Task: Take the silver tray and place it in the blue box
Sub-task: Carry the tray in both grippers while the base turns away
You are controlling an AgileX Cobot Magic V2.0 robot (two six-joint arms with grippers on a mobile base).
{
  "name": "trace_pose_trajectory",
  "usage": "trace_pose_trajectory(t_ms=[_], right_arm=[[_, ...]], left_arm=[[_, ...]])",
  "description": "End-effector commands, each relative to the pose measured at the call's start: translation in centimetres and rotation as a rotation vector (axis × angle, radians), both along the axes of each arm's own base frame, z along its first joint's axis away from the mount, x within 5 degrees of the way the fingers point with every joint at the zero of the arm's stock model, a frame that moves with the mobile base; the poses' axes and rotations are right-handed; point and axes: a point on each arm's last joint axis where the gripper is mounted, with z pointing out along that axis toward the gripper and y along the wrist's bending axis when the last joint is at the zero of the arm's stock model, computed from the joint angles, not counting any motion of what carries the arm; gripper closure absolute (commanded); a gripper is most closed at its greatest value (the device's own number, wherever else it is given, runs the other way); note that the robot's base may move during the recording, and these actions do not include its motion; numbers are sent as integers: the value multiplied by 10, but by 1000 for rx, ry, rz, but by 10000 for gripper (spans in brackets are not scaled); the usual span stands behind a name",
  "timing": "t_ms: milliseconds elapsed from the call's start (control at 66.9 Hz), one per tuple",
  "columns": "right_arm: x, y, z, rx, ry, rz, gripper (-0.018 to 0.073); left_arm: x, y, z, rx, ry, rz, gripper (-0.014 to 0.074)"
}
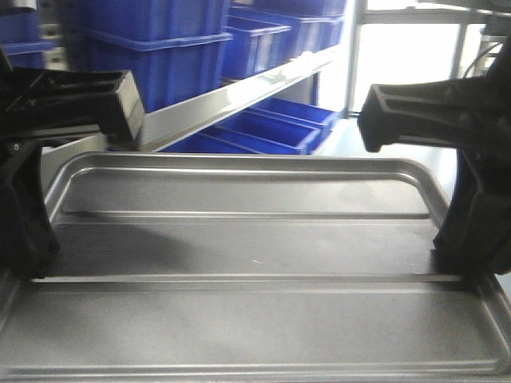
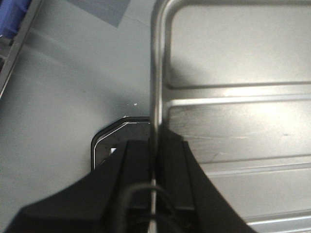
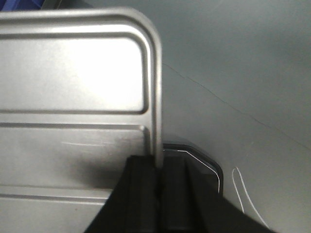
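Note:
The silver tray (image 1: 255, 239) fills the lower front view, with two long ridges across its flat bottom. It is held level between both arms, above a grey floor. My left gripper (image 1: 36, 255) is shut on the tray's left rim; the left wrist view shows its black fingers (image 2: 136, 160) pinching the rim of the tray (image 2: 233, 97). My right gripper (image 1: 459, 255) is shut on the right rim, and in the right wrist view its fingers (image 3: 141, 184) clamp the edge of the tray (image 3: 73, 73). A large ribbed blue box (image 1: 160, 56) stands on the shelf at the back left.
A metal shelf rail (image 1: 239, 92) runs diagonally behind the tray. Narrower blue bins sit above it (image 1: 259, 40) and below it (image 1: 271, 128). A bright window (image 1: 399, 64) is at the back right. A dark rounded corner (image 2: 104, 141) shows under the tray. A white wire (image 3: 243, 194) lies on the floor.

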Motion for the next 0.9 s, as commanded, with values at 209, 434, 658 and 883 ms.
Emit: trace_pose_trajectory(t_ms=[209, 434, 658, 883], right_arm=[[3, -2, 14, 13, -69, 12, 500], [3, -2, 14, 13, -69, 12, 500], [3, -2, 14, 13, -69, 12, 500], [3, -2, 14, 13, -69, 12, 500]], left_arm=[[-1, 1, 13, -30, -36, 1, 610], [-1, 1, 13, -30, -36, 1, 610], [-1, 1, 13, -30, -36, 1, 610], [-1, 1, 13, -30, -36, 1, 610]])
